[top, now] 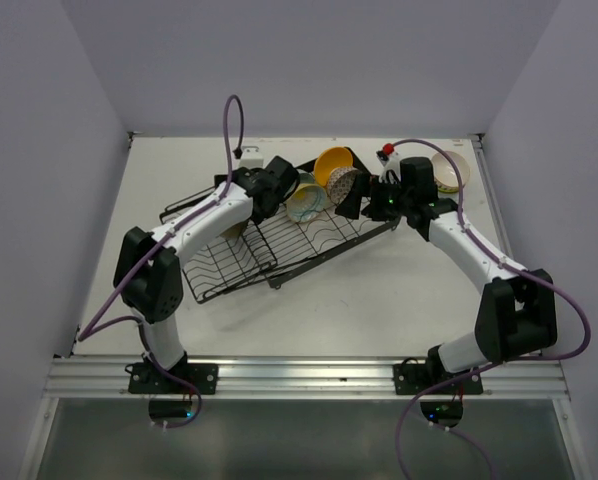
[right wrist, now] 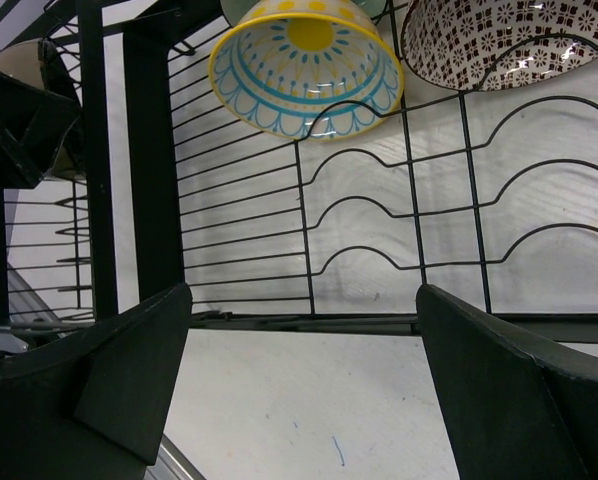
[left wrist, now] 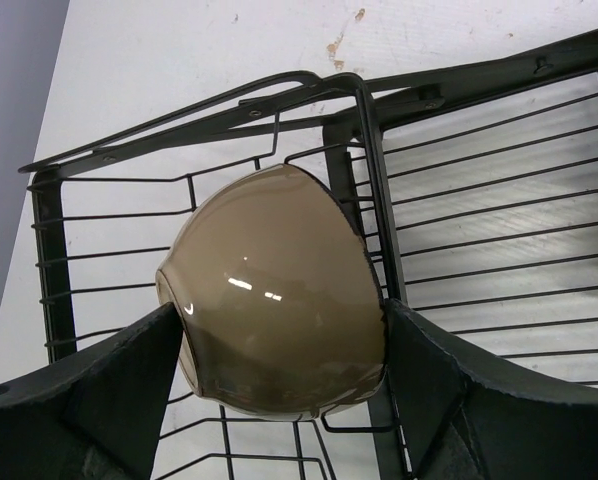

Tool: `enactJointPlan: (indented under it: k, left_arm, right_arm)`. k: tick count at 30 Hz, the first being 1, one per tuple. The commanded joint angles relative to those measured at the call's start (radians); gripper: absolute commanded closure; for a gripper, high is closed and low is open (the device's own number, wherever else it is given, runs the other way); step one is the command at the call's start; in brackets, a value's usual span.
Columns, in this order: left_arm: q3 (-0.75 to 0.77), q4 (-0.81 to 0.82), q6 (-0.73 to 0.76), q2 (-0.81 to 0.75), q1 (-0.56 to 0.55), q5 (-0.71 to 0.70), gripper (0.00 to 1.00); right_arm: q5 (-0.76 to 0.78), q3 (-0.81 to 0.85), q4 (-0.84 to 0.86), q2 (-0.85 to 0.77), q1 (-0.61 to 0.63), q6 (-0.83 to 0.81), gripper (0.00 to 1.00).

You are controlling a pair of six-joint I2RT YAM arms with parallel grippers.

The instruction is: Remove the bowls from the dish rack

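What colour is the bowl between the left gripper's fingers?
The bowl is plain glossy beige-tan, with no pattern. The left wrist view shows it best.

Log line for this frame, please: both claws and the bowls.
left claw: closing on beige bowl over dish rack | right claw: open, empty, at rack's edge | yellow-and-blue bowl, brown-patterned bowl: in rack
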Motion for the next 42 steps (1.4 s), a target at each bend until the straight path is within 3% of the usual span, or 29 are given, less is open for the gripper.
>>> enactJointPlan:
  k: [1,10,17,20,32,35,42]
  left_arm:
    - [-0.020,0.064,0.005,-0.021,0.030,-0.012,0.24]
    - [-0.058,0.061,0.022,-0.118,0.030,-0.007,0.44]
    - [-0.163,0.109,0.054,-0.257,0.029,0.005,0.70]
    - [-0.223,0.135,0.059,-0.322,0.027,0.010,0.77]
    - [-0.338,0.207,0.094,-0.481,0.032,0.002,0.80]
    - [-0.373,0.328,0.145,-0.541,0.032,0.010,0.86]
    - [-0.381,0.422,0.162,-0.661,0.036,0.048,0.85]
  right_arm:
    - [-0.002,0.001,0.033,0.006,0.005,-0.001,0.02]
    - [0.005,0.007,0.017,0.012,0.008,-0.012,0.02]
    - [0.025,0.013,-0.006,0.000,0.011,-0.032,0.02]
    - [0.028,0.013,-0.012,0.003,0.011,-0.037,0.02]
    - [0.038,0.039,-0.047,-0.002,0.036,-0.055,0.02]
    - [0.048,0.053,-0.056,-0.013,0.065,-0.066,0.02]
    - [-0.012,0.051,0.022,-0.026,0.103,0.005,0.02]
